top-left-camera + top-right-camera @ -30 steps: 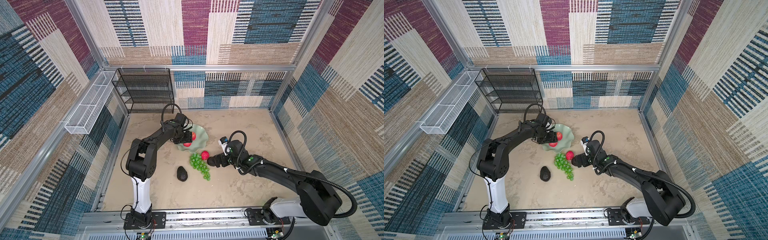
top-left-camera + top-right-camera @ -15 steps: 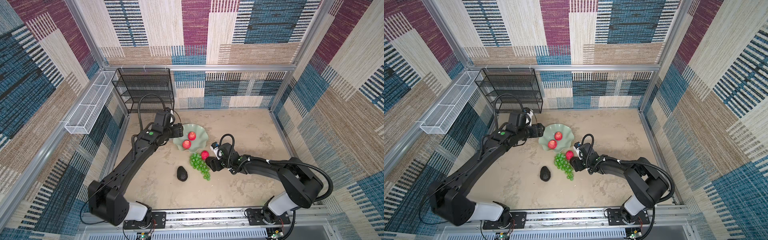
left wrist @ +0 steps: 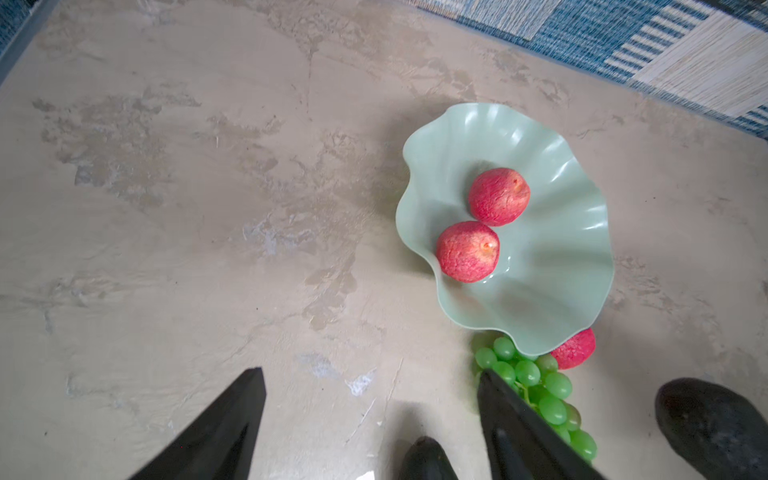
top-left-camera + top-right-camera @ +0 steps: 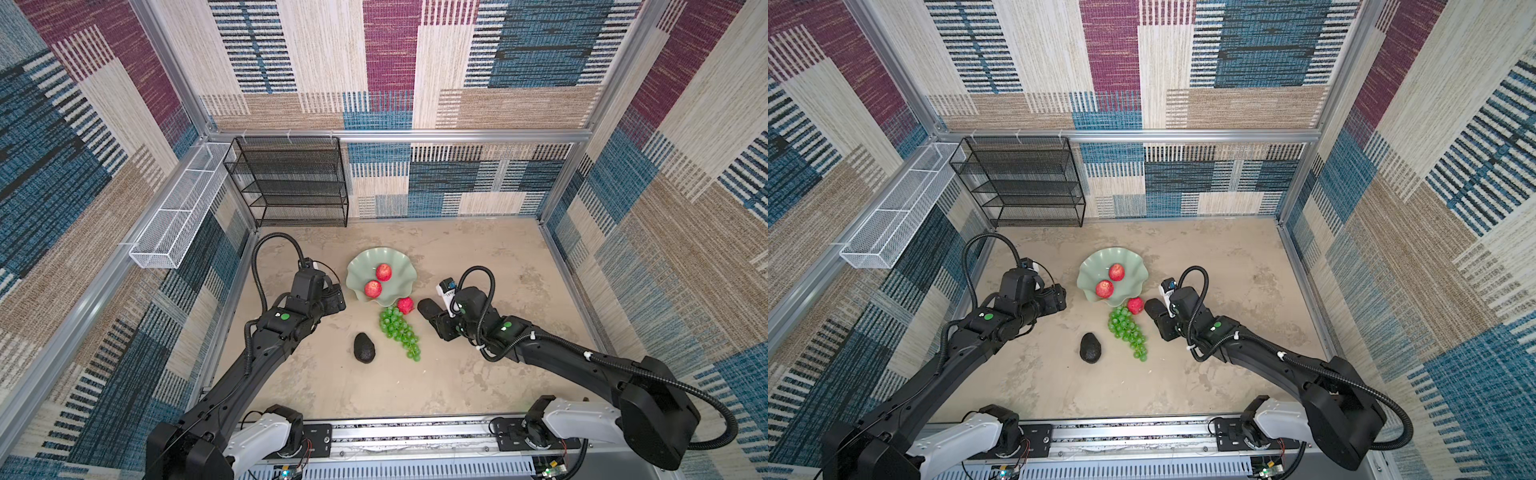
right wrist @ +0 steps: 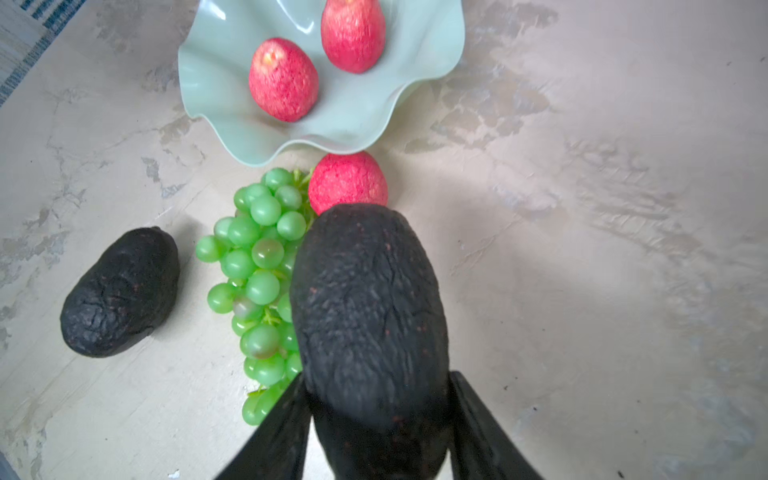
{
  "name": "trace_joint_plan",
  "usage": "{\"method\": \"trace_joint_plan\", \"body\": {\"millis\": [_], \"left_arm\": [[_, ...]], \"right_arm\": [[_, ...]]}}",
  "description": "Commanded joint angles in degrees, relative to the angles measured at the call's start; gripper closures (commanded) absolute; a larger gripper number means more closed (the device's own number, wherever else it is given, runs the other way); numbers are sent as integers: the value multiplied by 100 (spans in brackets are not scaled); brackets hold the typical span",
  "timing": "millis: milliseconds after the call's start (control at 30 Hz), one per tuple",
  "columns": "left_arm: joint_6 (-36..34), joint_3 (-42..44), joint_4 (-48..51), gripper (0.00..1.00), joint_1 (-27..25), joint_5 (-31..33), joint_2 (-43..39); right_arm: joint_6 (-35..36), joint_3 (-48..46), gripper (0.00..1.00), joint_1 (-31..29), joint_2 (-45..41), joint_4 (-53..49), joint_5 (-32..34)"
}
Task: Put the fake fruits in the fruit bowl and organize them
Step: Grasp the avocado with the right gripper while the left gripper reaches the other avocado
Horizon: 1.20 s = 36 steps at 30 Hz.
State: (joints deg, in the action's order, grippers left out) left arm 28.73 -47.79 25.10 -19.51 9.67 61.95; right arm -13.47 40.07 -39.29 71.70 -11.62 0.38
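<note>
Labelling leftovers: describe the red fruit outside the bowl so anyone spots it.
Find the mint-green scalloped bowl mid-table. At its near rim, on the tabletop, lies a red apple next to the top of the green grape bunch. Its two red twins sit inside the bowl; this one is outside.

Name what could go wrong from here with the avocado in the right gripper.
1. The right gripper clasps the gripped avocado only at one end; most of it juts past the jaws, so it may pivot or slip when lifted.
2. The loose apple and grapes lie between it and the fruit bowl; a low path could knock them or shove the bowl.
3. The near bowl apple sits close to the low rim; a dropped avocado might bump it out.
</note>
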Motion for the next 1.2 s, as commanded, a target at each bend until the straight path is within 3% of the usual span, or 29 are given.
{"method": "trace_joint_plan", "body": {"millis": [0, 567, 800, 1167], "left_arm": [[256, 62, -24, 16, 13, -95, -42], [380, 625, 252, 16, 33, -84, -800], [414, 760, 252, 16, 31, -593, -940], [745, 999, 184, 19, 4, -1807, -804]], "right_arm": [[-46, 279, 50, 0, 244, -43, 56], [20, 1643, 60, 0, 612, 150, -343], [719, 2908, 61, 49, 1899, 179, -810], [1981, 3806, 61, 630, 3518, -186, -2189]]}}
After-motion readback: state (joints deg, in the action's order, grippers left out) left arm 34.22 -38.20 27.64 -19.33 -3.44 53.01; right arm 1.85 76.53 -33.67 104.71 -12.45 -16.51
